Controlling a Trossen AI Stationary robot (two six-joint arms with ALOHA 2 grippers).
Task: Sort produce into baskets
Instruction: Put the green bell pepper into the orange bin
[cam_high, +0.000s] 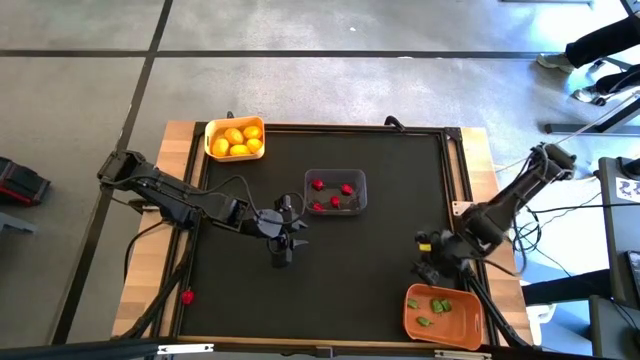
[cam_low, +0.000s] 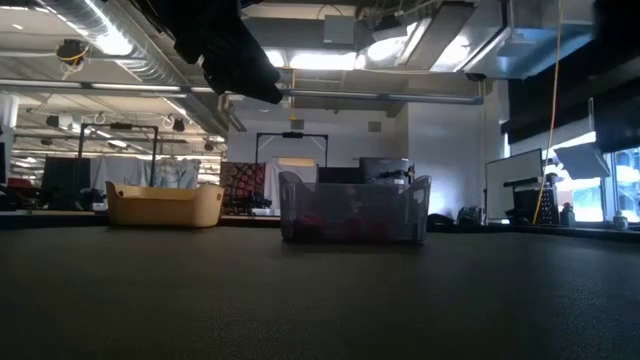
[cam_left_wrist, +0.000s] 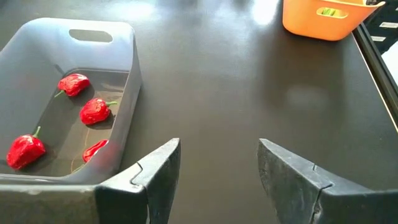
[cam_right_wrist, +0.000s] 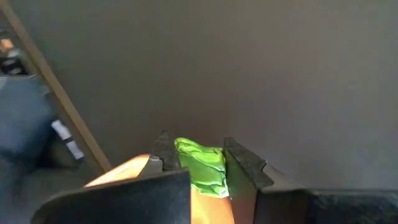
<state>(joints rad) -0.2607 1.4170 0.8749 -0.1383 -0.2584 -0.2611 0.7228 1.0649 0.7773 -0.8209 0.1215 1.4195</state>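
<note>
I see the left gripper (cam_high: 284, 240) hanging over the dark mat (cam_high: 380, 270) near table centre, just beside the clear basket (cam_high: 336, 192); its jaws are open w/ nothing between them. In that basket lie the red pieces (cam_left_wrist: 94, 111). The yellow basket (cam_high: 234, 139) at the far left corner holds the lemon-shaped fruits (cam_high: 240, 140). My right gripper (cam_right_wrist: 202, 163) is near the orange basket (cam_high: 443, 315) at the near right corner, jaws closed on a green piece (cam_right_wrist: 201, 165). More green pieces (cam_high: 438, 305) lie inside the orange basket. One red item (cam_high: 187, 296) sits on the left edge of the mat.
</note>
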